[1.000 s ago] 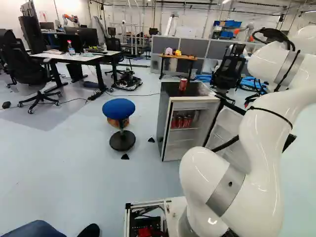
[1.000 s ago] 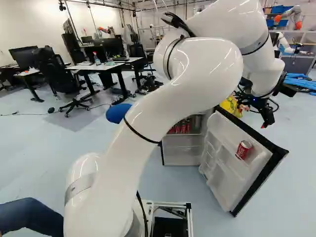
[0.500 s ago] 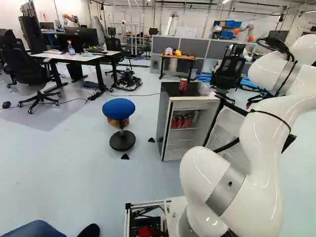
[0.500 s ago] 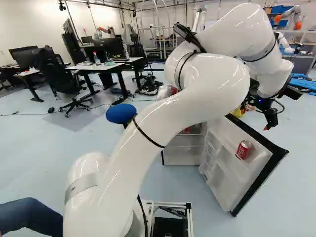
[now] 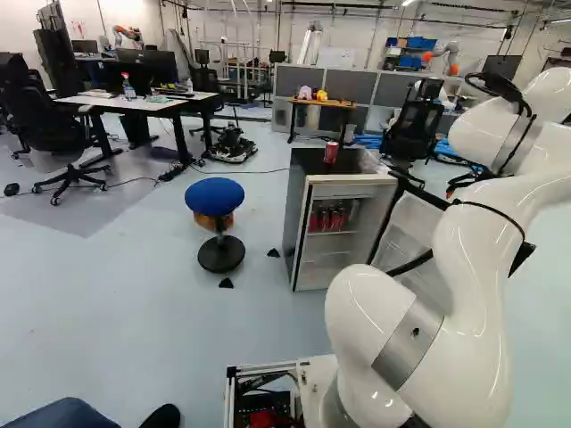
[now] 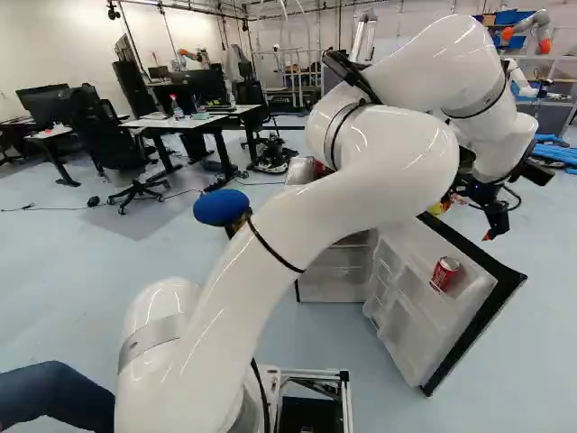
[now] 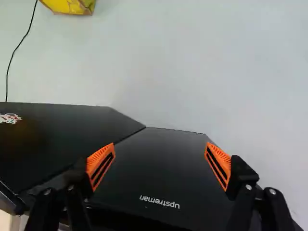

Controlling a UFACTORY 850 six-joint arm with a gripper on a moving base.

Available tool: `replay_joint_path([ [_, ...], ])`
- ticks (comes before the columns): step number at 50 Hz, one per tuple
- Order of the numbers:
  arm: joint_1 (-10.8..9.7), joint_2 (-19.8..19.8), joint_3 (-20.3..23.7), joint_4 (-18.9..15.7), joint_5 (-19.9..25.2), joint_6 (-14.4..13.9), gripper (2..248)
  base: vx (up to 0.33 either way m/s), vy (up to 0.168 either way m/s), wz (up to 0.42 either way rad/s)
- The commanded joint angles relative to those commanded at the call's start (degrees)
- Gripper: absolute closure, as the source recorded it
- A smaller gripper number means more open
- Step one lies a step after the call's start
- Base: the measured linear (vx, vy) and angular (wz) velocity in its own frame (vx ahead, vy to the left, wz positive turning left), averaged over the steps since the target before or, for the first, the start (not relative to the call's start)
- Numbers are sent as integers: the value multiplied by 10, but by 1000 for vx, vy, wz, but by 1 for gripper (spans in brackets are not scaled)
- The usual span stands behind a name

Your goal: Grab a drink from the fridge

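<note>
Drink cans (image 5: 327,218) stand on a shelf inside the open fridge (image 5: 295,223), one can (image 6: 444,273) in its door (image 6: 407,336) and another (image 5: 331,153) on top, as the black gripper (image 6: 492,232) hangs beyond the door, orange pads (image 7: 99,166) spread apart.

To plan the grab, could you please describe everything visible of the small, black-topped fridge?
The small fridge stands upright on the floor, grey-sided, its black top bearing a red can and something clear. Red cans stand on a shelf inside. Its open, black-edged door has white, plastic-looking compartments, one holding a red can.
</note>
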Motion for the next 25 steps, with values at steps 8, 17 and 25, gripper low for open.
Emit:
replay_joint_path([
  [8, 0, -11, -5, 0, 0, 0, 3, 0, 0, 0],
  [17, 0, -11, -5, 0, 0, 0, 3, 0, 0, 0],
  [25, -1, -8, 0, 0, 0, 0, 3, 0, 0, 0],
])
